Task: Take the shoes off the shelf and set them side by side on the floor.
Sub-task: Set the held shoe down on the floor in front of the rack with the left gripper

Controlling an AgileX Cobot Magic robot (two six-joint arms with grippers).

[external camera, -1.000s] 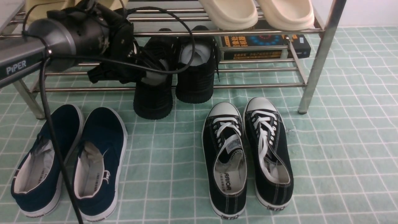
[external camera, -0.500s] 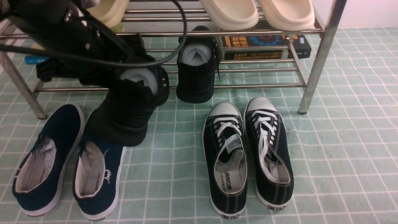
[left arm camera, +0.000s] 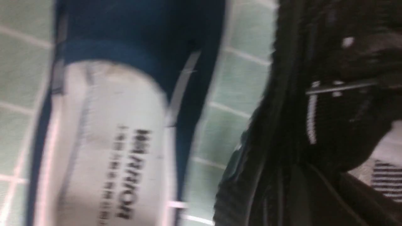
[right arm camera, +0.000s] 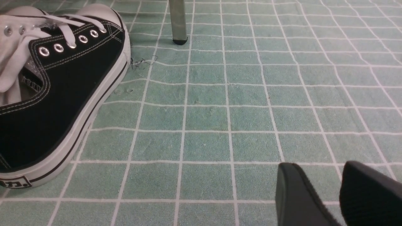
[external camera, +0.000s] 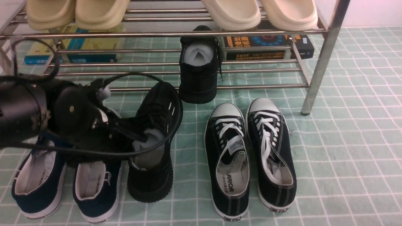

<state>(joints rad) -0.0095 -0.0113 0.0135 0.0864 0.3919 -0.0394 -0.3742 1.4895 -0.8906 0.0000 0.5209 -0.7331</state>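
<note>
My left gripper [external camera: 133, 138] is shut on the collar of one black knit shoe [external camera: 154, 179], which hangs toe away from me, low over the floor [external camera: 345, 141] between the navy and canvas pairs; I cannot tell whether its sole touches. In the blurred left wrist view that shoe [left arm camera: 329, 110] fills one side, with white dashes on it. The other black shoe [external camera: 198, 81] stands on the shelf's [external camera: 251, 86] lowest bars, white paper inside. In the right wrist view my right gripper [right arm camera: 320, 166] is open and holds nothing, just above the tiles.
Navy slip-ons [external camera: 94, 188] lie at the left, under my left arm. Black canvas sneakers [external camera: 229, 163] with white laces lie at centre right. Cream slippers [external camera: 232, 12] sit on the upper tier, books [external camera: 267, 44] behind the lower bars. A chrome shelf leg [external camera: 317, 69] stands at the right.
My left gripper has carried the black shoe off the shelf, swung it down and toward me, and turned it toe-away between the two floor pairs. The right gripper is unchanged.
</note>
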